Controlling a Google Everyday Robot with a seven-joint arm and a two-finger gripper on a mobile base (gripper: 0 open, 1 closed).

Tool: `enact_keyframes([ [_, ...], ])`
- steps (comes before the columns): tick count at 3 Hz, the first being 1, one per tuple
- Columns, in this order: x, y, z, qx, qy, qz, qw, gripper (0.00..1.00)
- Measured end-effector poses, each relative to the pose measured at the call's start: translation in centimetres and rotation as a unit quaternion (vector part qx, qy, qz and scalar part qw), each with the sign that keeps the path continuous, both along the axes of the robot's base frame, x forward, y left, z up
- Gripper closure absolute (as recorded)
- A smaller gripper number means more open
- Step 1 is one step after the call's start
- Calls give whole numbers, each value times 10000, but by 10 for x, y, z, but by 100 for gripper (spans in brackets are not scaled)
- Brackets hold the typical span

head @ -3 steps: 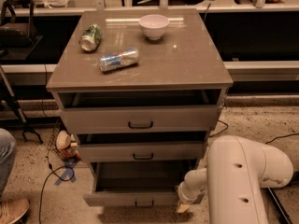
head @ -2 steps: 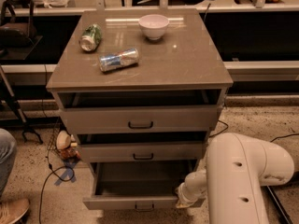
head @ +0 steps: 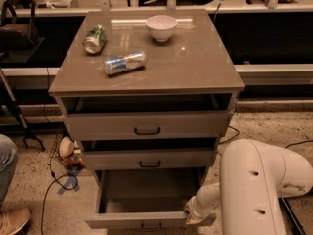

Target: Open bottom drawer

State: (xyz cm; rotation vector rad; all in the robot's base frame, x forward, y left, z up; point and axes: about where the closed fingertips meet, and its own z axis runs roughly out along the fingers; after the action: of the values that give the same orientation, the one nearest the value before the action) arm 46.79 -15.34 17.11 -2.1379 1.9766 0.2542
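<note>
At the bottom right of the frame the bulky white robot arm (head: 254, 185) reaches left, and its gripper (head: 192, 215) sits against the right end of the grey-tan bottom drawer (head: 132, 220), well off from the small black bar handle (head: 151, 226). Whether it is clamped on the front panel or only pressed against it, I cannot tell.

The drawer itself stands well pulled out at the bottom centre. A pull from that corner (rather than the middle) could skew the drawer and bind it, or the gripper could slip off the edge. Going much further might draw it right off its runners.

Above, the grey-tan middle drawer (head: 146, 158) and the taller top drawer (head: 146, 124) stand slightly ajar.

Farther up, on the glossy brown cabinet top (head: 195, 62), a blue-and-silver can (head: 125, 62) and a green can (head: 95, 38) lie on their sides near a white bowl (head: 161, 27). A jolt could set them rolling.
</note>
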Motion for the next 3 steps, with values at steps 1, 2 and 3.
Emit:
enact_keyframes([
  [1, -3, -2, 1, 40, -34, -20, 10000, 100],
  [2, -11, -8, -1, 111, -32, -114, 9999, 100],
  [3, -11, -8, -1, 111, -32, -114, 9999, 100],
])
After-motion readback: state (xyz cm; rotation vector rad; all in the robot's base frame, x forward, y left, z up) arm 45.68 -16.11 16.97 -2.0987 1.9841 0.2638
